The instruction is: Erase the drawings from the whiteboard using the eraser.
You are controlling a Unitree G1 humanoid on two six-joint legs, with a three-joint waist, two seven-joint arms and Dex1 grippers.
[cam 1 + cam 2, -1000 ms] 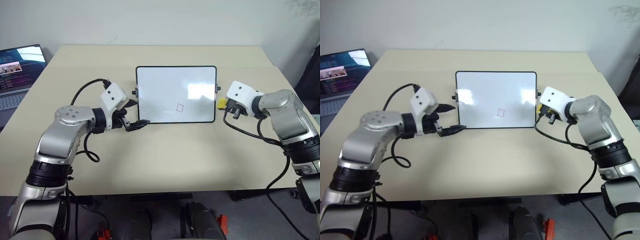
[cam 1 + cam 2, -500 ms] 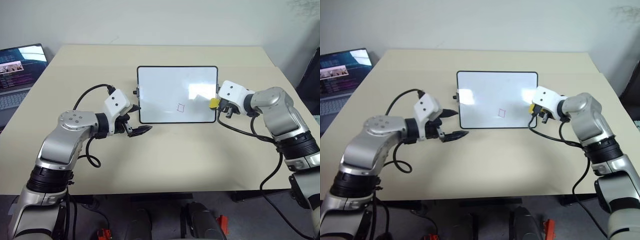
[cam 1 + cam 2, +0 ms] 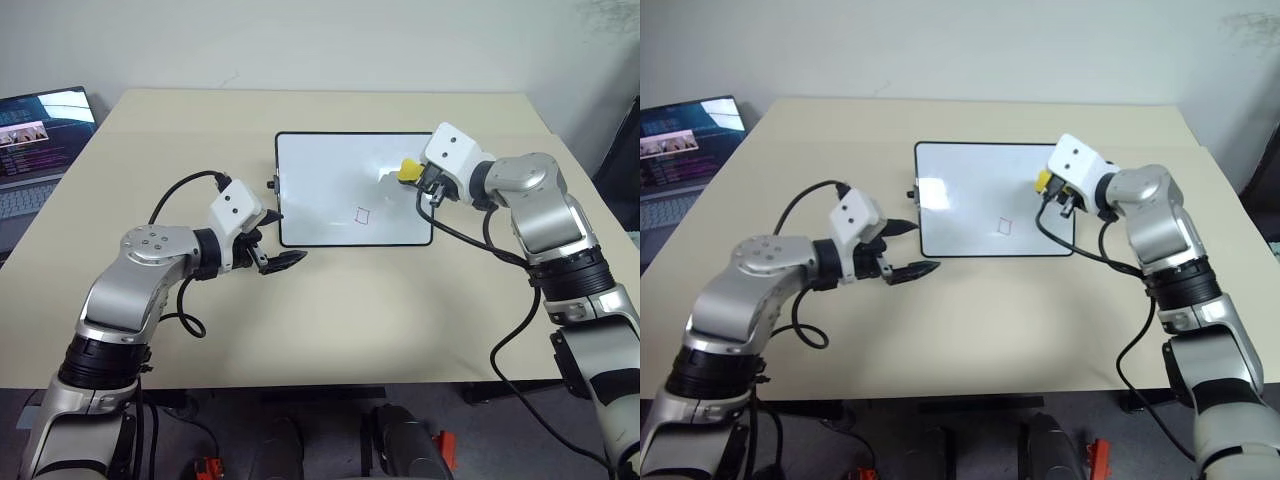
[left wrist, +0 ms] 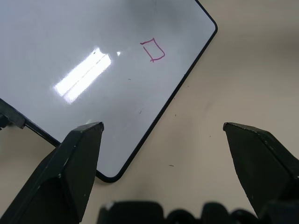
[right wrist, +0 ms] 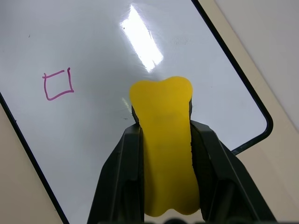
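The whiteboard (image 3: pixel 330 170) lies flat at the table's middle back. One drawing shows on it, a small red square (image 3: pixel 363 214) near its near edge, also visible in the wrist views (image 4: pixel 153 49) (image 5: pixel 58 85). My right gripper (image 3: pixel 422 178) is shut on the yellow eraser (image 5: pixel 164 135), which sits over the board's right part, beyond and to the right of the square. I cannot tell whether the eraser (image 3: pixel 409 170) touches the board. My left gripper (image 3: pixel 285 237) stands open just off the board's near left corner, its jaws wide apart (image 4: pixel 161 126) with nothing between them.
An open laptop (image 3: pixel 35 130) sits at the table's far left edge. The beige table (image 3: pixel 340 320) has bare room in front of the board. Something dark (image 3: pixel 618 160) stands beyond the table's right edge.
My right gripper has carried the eraser from beside the board's right edge up and leftwards over the board's right part. The left gripper has stayed open, almost in place.
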